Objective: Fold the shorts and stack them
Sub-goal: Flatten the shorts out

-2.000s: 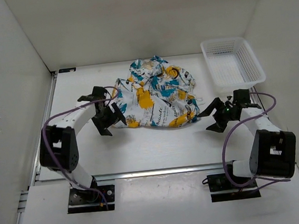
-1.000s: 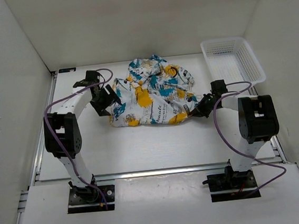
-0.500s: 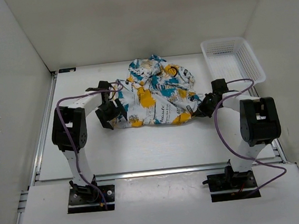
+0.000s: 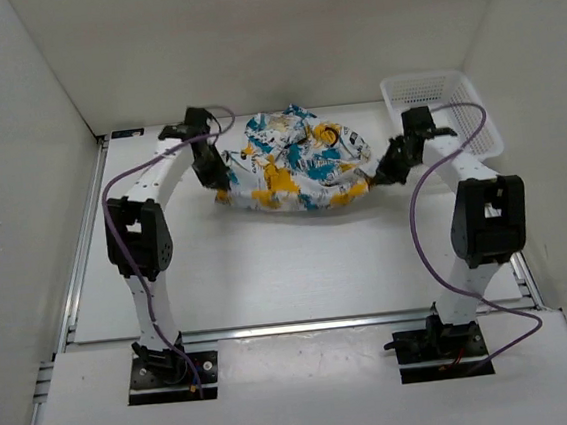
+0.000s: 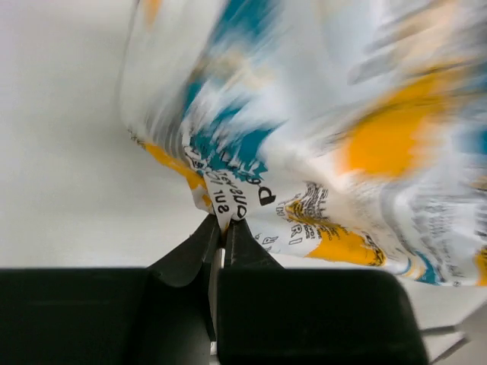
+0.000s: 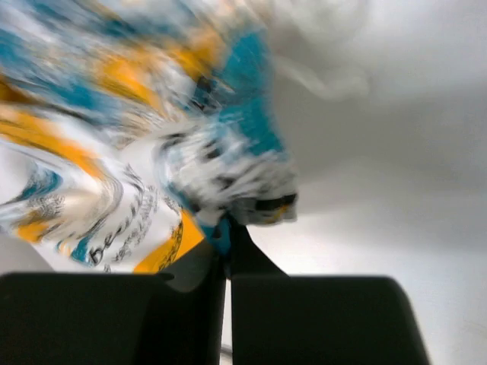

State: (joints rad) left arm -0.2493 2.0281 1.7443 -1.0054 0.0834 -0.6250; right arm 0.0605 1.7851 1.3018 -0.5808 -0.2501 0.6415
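The shorts (image 4: 294, 166), white fabric with yellow, teal and black print, hang stretched between both grippers at the back middle of the table. My left gripper (image 4: 223, 186) is shut on their left edge; in the left wrist view the fabric (image 5: 319, 152) is pinched between the closed fingertips (image 5: 223, 228). On the right corner my right gripper (image 4: 374, 178) is shut too, with cloth (image 6: 144, 152) caught at its fingertips (image 6: 226, 239). Both wrist views are blurred by motion.
A white lattice basket (image 4: 442, 117) stands at the back right, close behind the right arm. White walls enclose the table on the left, back and right. Purple cables loop off both arms.
Both grippers closed on the shorts' near corners and raised them up and toward the back. The cloth now hangs stretched between them instead of lying crumpled.
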